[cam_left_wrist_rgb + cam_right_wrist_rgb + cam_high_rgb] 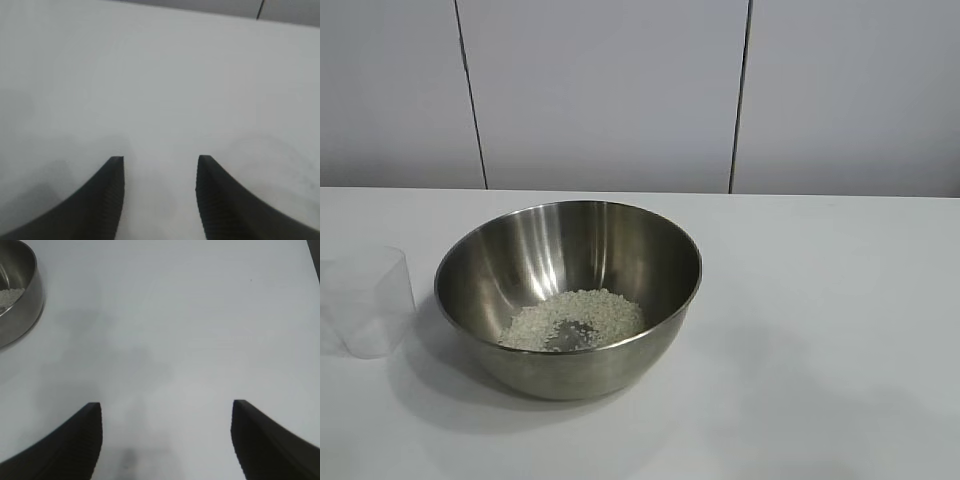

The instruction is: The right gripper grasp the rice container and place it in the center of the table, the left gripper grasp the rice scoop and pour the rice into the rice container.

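Observation:
The rice container (570,290), a large shiny steel bowl, stands near the middle of the white table (820,300) with a loose pile of rice (575,320) on its bottom. The rice scoop (365,300), a small clear plastic cup, stands upright and empty at the bowl's left. Neither arm shows in the exterior view. My left gripper (160,165) is open and empty over bare table. My right gripper (165,410) is open wide and empty over bare table, with the bowl's rim (20,295) and some rice off to one side, well apart from the fingers.
A grey panelled wall (620,90) runs behind the table's far edge. The table's edge shows along the top of the left wrist view (280,10) and at the top right corner of the right wrist view (315,260).

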Action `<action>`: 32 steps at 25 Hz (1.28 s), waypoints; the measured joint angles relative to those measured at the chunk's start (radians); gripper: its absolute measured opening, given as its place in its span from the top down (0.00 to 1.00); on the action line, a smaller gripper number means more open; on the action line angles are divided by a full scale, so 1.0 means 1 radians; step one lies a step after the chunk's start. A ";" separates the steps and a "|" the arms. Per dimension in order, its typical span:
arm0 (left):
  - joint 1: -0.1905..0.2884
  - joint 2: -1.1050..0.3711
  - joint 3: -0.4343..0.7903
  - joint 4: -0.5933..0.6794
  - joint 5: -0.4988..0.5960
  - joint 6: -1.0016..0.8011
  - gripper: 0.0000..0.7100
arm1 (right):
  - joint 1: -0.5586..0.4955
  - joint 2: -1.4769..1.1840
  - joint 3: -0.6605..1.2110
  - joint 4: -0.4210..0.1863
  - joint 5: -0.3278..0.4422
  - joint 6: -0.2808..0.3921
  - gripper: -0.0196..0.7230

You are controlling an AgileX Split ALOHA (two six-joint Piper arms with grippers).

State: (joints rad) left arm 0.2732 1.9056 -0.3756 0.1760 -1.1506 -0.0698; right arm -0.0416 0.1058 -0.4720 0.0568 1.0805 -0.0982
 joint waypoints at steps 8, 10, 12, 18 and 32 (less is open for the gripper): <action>0.106 -0.342 -0.185 0.206 0.394 -0.256 0.53 | 0.000 0.000 0.000 0.000 0.000 0.000 0.31; 0.106 -0.445 -0.205 0.278 0.475 -0.340 0.53 | 0.000 0.000 0.000 0.000 0.000 0.000 0.31; 0.095 -0.571 -0.209 0.333 0.563 -0.419 0.53 | 0.000 0.000 0.000 0.000 0.000 0.000 0.31; -0.017 -0.945 -0.209 0.402 0.884 -0.526 0.53 | 0.000 0.000 0.000 0.000 0.000 0.000 0.31; -0.302 -1.852 -0.292 -0.110 2.081 0.197 0.53 | 0.000 0.000 0.000 0.000 -0.001 0.000 0.31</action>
State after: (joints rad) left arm -0.0289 0.0536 -0.6676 0.0664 0.9301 0.1272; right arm -0.0416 0.1058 -0.4720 0.0568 1.0793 -0.0982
